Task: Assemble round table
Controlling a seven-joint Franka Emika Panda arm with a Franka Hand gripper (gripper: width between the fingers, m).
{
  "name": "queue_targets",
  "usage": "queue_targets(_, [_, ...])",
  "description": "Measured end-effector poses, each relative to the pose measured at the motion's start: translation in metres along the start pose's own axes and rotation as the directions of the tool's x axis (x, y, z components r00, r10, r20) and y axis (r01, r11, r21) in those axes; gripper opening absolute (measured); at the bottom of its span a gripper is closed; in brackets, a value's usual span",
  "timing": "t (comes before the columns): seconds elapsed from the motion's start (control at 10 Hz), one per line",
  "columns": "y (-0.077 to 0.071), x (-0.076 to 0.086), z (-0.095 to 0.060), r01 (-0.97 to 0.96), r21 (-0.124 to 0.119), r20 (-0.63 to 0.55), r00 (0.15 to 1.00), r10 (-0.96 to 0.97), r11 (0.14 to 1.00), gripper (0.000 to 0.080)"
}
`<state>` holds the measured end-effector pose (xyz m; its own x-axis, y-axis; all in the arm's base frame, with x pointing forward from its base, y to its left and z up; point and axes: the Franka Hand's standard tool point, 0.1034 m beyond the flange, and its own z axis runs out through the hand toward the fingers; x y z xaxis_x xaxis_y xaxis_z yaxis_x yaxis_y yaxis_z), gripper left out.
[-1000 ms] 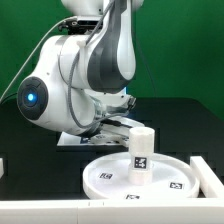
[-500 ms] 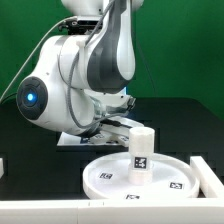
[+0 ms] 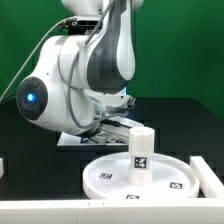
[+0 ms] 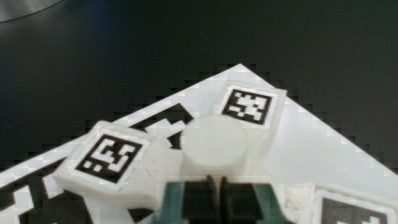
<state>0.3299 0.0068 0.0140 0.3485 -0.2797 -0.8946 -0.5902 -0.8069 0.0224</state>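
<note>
Round table is not yet together: its parts sit in two places, and the split looks deliberate. At the exterior view's left, the arm's bulk leans low over the marker board, which lies flat directly under the tool. The wrist view suggests why. The cross-shaped foot sits on or just over that board, right at the fingertips. Its rounded hub is in line with the fingers, and two tagged arms spread away beyond it. Lining up on the hub would give a narrow, centred grip, so I judge the foot would hang level if lifted. The fingers are closed together, though only their dark tips show. Toward the exterior view's right, nearer the camera than the tool and apart from it, the disc lies rim-up on the black tabletop. The post stands upright near its middle. That leaves the post's free end open, likely as the seat for the foot, so the table appears to be built upside down. Farther from the tool, at the frame edge, stands a white block just beside the disc's rim, perhaps as a stop against sliding.
</note>
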Motion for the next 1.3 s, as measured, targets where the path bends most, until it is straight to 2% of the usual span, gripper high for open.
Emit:
queue_targets(0.2, [-0.004, -0.018, -0.018, 0.021, 0.016, -0.002, 1.0, -0.021, 1.0, 0.0002])
queue_targets(0.3, [-0.006, -0.03, -0.033, 0.036, 0.021, -0.005, 0.999, -0.036, 0.999, 0.0002])
queue_targets(0.4, [-0.012, -0.043, -0.053, 0.071, 0.013, -0.068, 0.995, -0.07, 0.997, 0.0002])
queue_targets(0.5, [-0.018, -0.049, -0.063, 0.096, 0.013, -0.182, 0.979, -0.092, 0.995, 0.0002])
queue_targets(0.6, [-0.018, -0.054, -0.059, 0.104, 0.011, -0.215, 0.972, -0.1, 0.994, 0.0002])
queue_targets(0.7, [-0.015, -0.053, -0.055, 0.097, 0.012, -0.196, 0.976, -0.093, 0.995, 0.0049])
queue_targets(0.8, [-0.015, -0.051, -0.056, 0.096, 0.011, -0.196, 0.976, -0.092, 0.995, 0.0049])
queue_targets(0.9, [-0.015, -0.051, -0.055, 0.096, 0.012, -0.195, 0.977, -0.092, 0.995, 0.0229])
queue_targets(1.0, [-0.014, -0.049, -0.047, 0.086, 0.042, -0.163, 0.983, -0.078, 0.995, 0.0229])
queue_targets(1.1, [-0.011, -0.047, -0.042, 0.062, 0.079, -0.097, 0.994, -0.055, 0.995, 0.0411])
queue_targets(1.2, [-0.009, -0.042, -0.041, 0.04, 0.111, -0.035, 0.999, -0.036, 0.993, 0.0546])
queue_targets(1.3, [-0.007, -0.035, -0.038, 0.026, 0.136, 0.005, 1.0, -0.027, 0.99, 0.0546])
